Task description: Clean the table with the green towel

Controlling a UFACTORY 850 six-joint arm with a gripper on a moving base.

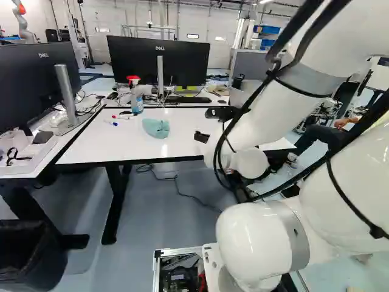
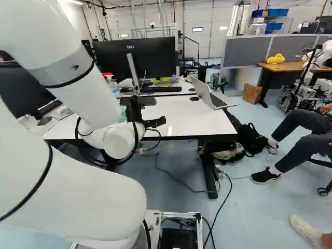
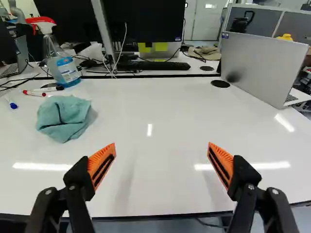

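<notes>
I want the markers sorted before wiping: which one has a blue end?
The blue-ended marker lies nearest the robot's side of the table; the red-ended marker and black-ended marker lie farther back, close together.

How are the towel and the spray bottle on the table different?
The towel is lying down all crumpled, but the spray bottle is standing up. The towel is soft green cloth, while the spray bottle is see-through with a red top. The towel is low, and the spray bottle is taller. Both are on the white table.
</notes>
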